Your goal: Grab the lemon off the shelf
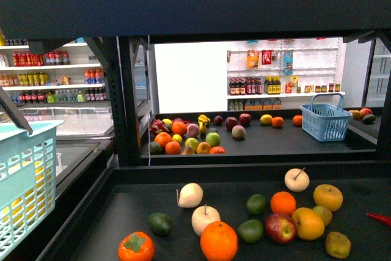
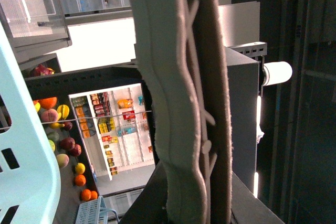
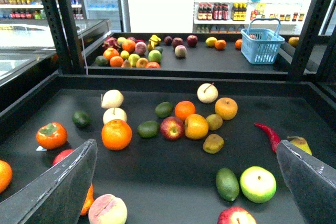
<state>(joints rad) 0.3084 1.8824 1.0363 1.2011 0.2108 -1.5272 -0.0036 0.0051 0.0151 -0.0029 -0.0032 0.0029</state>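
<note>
The shelf (image 1: 131, 123) is a black rack with dark tray decks; its near deck (image 3: 173, 177) holds scattered fruit. A small bright-yellow fruit (image 1: 177, 138) in the far deck's pile looks like the lemon (image 3: 125, 54), though it is too small to judge its shape. My right gripper (image 3: 184, 192) hangs open over the near deck, its dark fingers (image 3: 58, 187) wide apart with nothing between them. My left gripper (image 2: 191, 129) is shut on the pale teal basket (image 1: 24, 181), whose wall (image 2: 21, 156) fills one side of the left wrist view.
On the near deck lie an orange (image 3: 116, 134), a red apple (image 3: 171, 128), yellow-orange apples (image 3: 196, 126), a green apple (image 3: 258, 184), an avocado (image 3: 227, 183) and a red chilli (image 3: 269, 135). A blue basket (image 1: 325, 118) stands on the far deck. Bottle shelves (image 1: 55, 77) line the back.
</note>
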